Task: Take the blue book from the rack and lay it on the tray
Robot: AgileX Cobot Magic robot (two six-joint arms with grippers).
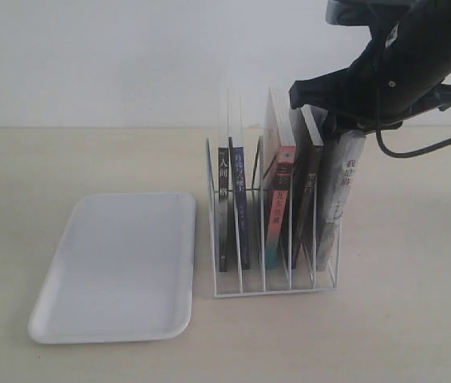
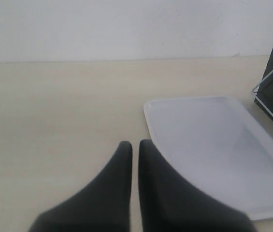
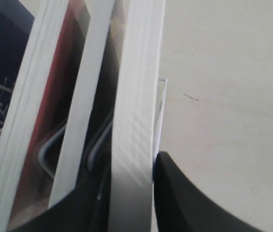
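R gripper (image 3: 131,174) is clamping the top of the grey-spined book (image 1: 338,191) at the far-right end of the rack (image 1: 273,292). The blue book (image 1: 239,209) is standing in the 2nd slot from left, untouched. L gripper (image 2: 135,147) is hovering closed & empty over the surface (image 2: 54,121), near the tray (image 2: 208,145).

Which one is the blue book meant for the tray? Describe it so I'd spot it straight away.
Find the white wire rack on the table, beside the white tray. Counting from the tray side, the blue book is second. It is thin, with a dark blue spine and white characters, between a black-spined book and a thicker red-and-teal-spined book.
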